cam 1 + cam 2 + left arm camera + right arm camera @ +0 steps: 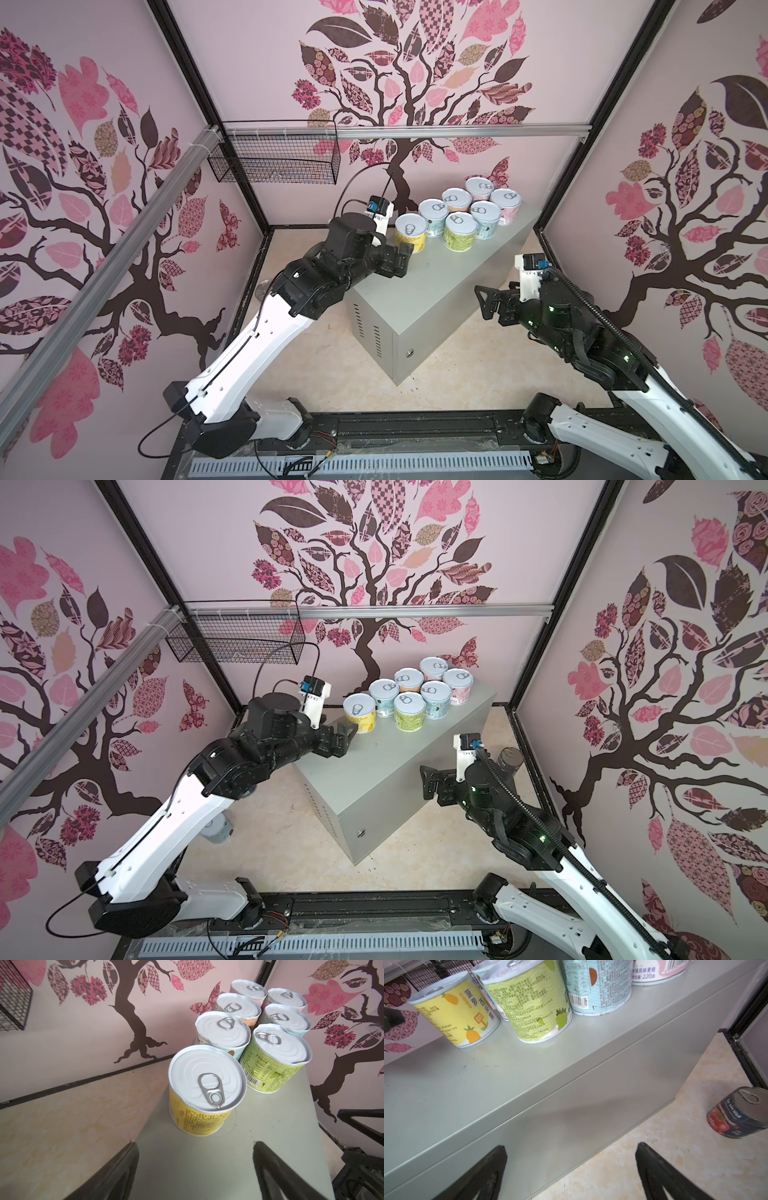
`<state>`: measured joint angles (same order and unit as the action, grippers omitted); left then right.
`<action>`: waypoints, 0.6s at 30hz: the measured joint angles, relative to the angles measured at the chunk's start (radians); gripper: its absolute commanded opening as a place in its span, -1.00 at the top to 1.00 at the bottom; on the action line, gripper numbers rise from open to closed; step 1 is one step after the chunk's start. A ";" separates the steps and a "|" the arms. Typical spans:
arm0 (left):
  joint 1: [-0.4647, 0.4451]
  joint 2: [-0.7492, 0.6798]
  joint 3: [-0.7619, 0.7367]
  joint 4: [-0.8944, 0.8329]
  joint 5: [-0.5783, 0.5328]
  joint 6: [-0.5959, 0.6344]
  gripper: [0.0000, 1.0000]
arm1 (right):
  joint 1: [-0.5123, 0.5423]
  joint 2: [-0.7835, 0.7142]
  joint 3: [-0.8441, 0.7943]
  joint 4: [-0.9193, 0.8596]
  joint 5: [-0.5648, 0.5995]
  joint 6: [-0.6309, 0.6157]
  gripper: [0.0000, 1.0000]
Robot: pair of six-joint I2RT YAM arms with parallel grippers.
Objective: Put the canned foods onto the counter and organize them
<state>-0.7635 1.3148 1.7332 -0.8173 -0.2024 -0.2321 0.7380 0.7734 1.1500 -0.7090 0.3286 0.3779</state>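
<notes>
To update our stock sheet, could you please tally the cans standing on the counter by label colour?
Yellow can: 1
Green can: 1
Light blue cans: 2
Orange can: 1
Pink can: 1
Can with label hidden: 1
Total: 7

Seven short pull-tab cans [485, 214] stand upright, packed close in two rows at the far end of the grey surface [415, 299]. A dark tomato can [737, 1113] stands on the floor beside it.

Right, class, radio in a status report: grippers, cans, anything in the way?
Left gripper open, apart from the yellow can. Right gripper open, empty. Seven cans on the counter; tomato can on the floor. Nothing seen blocking.
</notes>
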 measured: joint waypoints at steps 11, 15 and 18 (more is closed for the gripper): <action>0.000 -0.208 -0.076 -0.111 -0.103 -0.089 -0.96 | 0.000 -0.013 0.074 -0.135 -0.029 0.013 -1.00; 0.000 -0.287 -0.150 -0.194 -0.170 -0.160 -0.96 | 0.000 -0.034 0.053 -0.166 -0.056 0.036 -1.00; 0.002 -0.353 -0.211 -0.253 -0.208 -0.218 -0.96 | 0.000 -0.066 0.007 -0.184 -0.074 0.054 -1.00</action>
<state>-0.7612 0.9615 1.5227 -1.0702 -0.4107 -0.4503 0.7380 0.7074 1.1568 -0.8932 0.2550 0.4316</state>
